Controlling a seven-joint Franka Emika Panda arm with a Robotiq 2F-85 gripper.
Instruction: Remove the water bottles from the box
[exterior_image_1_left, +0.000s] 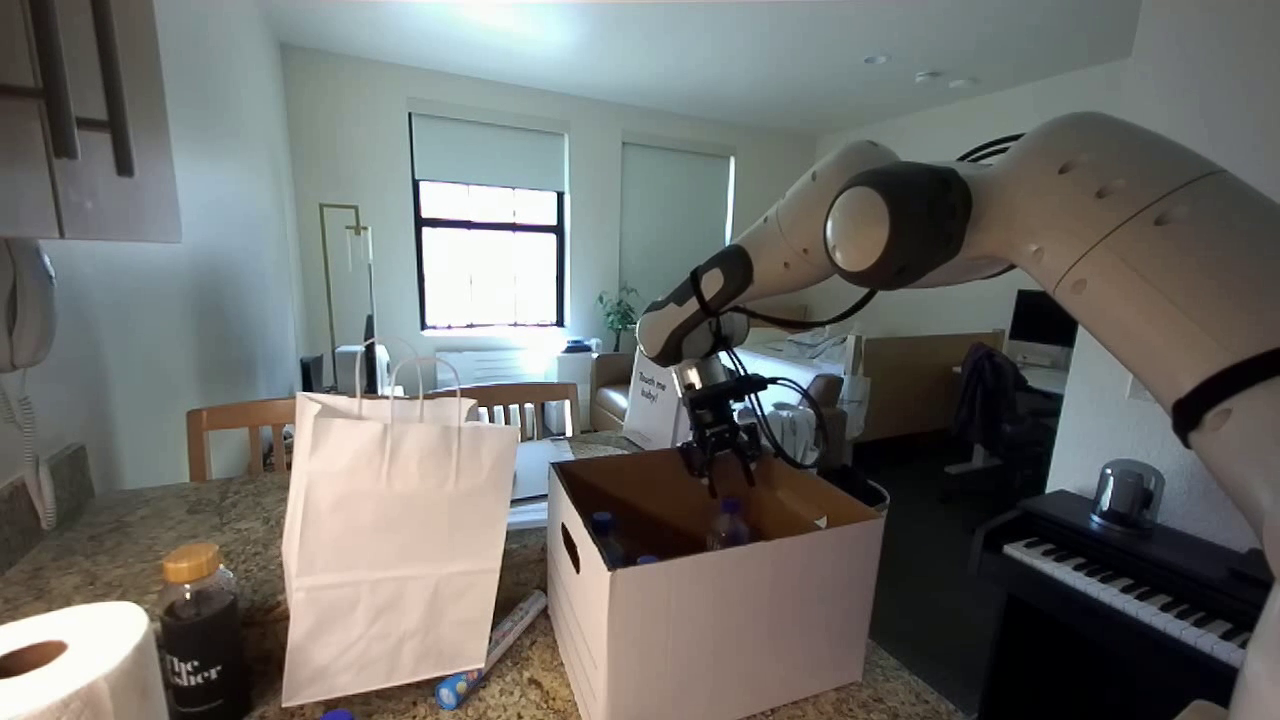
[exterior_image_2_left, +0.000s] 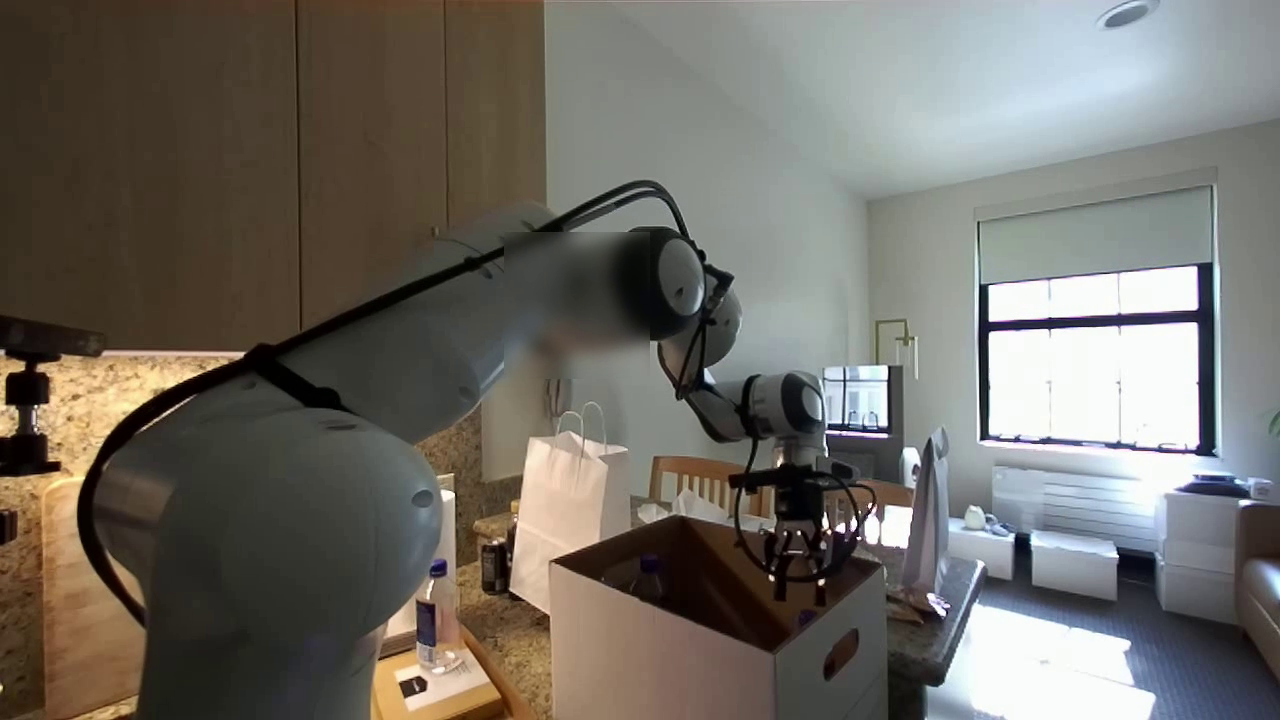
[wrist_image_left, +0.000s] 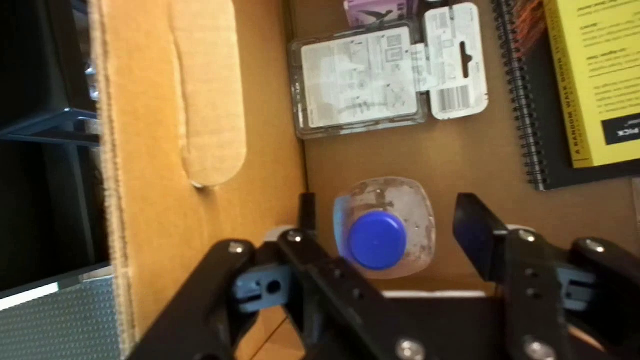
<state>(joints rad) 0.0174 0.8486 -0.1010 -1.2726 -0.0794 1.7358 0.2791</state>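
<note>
Operator: Report task status.

Supervisor: Judged partly complete. One clear plastic water bottle with a blue cap (exterior_image_2_left: 437, 620) stands upright outside, on a tan carton with a white label (exterior_image_2_left: 455, 690). A further blue cap (exterior_image_1_left: 338, 715), cut off at the lower edge of an exterior view, cannot be assigned. At least three bottles are left inside the large white cardboard box with a brown interior (exterior_image_1_left: 740, 620): a first clear bottle (wrist_image_left: 384, 228) beneath the black two-fingered gripper (wrist_image_left: 386, 210); a second clear bottle (exterior_image_1_left: 604, 540), apart from the first; and a third, visible only as its round blue cap (exterior_image_1_left: 648, 560).

Operator: State of the gripper?

Supervisor: The fingers stand spread and hold nothing. In the wrist view, the first bottle shows in the gap with clearance on both sides. Its grasp and lift are not yet done.

Operator: Surface and room?

Supervisor: The surface is a speckled brown granite counter (exterior_image_1_left: 180, 510). A white paper bag with twisted handles (exterior_image_1_left: 395, 560) stands near the box; a squat dark-brown bottle with an orange lid (exterior_image_1_left: 203, 630) and a white paper roll (exterior_image_1_left: 100, 670) stand farther off. Wooden chairs (exterior_image_1_left: 240, 415), a black-framed window (exterior_image_1_left: 490, 255) and a black digital piano (exterior_image_1_left: 1110, 590) lie beyond.
</note>
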